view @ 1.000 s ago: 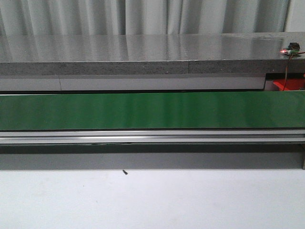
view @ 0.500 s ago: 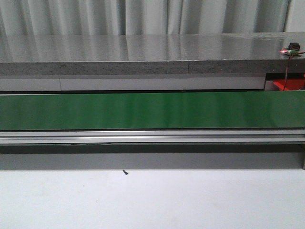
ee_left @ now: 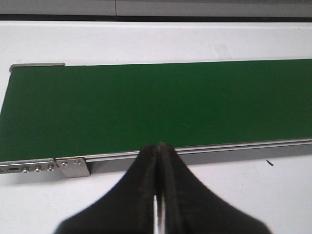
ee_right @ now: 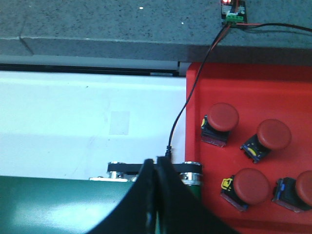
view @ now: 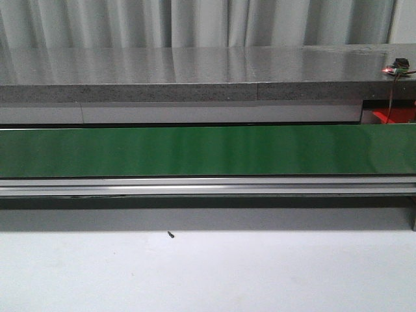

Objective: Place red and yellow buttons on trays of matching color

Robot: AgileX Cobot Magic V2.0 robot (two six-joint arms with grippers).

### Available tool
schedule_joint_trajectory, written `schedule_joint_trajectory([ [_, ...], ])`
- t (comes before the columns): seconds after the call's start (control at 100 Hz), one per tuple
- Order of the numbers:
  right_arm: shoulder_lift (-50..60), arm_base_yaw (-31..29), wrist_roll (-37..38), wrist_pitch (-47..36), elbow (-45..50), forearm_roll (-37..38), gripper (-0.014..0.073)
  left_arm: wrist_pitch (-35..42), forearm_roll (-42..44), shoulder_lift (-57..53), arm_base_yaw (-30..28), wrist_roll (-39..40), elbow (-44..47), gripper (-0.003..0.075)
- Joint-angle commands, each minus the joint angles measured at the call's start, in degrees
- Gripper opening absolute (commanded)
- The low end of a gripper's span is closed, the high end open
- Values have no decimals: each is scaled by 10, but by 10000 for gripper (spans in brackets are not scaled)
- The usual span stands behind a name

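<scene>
A red tray [ee_right: 253,87] shows in the right wrist view with several red buttons lying in it, among them one [ee_right: 222,122] nearest the tray's edge and one [ee_right: 268,139] beside it. The same red tray [view: 393,116] peeks in at the far right of the front view. My right gripper [ee_right: 157,163] is shut and empty, hanging over the end of the green belt beside the tray. Over the belt's near rail my left gripper [ee_left: 158,147] is shut with nothing in it. No yellow button or yellow tray shows. Neither arm appears in the front view.
The green conveyor belt [view: 195,151] runs across the front view with a metal rail [view: 195,188] along its near side. A grey stone ledge [view: 195,71] stands behind. A small sensor board [ee_right: 233,10] with a black wire [ee_right: 195,92] sits on the ledge above the red tray.
</scene>
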State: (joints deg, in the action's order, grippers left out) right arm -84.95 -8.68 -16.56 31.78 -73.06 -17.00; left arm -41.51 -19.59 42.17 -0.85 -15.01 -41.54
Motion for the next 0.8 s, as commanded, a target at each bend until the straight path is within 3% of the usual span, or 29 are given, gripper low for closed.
schedule_joint_trajectory([
  [0.0,60,5,-5,-61,24,-2,-122,36,-15,-1,4,0,-15,-20],
  [0.79,383,10,-5,-144,291,-2,-122,36,-15,-1,4,0,-15,-20],
])
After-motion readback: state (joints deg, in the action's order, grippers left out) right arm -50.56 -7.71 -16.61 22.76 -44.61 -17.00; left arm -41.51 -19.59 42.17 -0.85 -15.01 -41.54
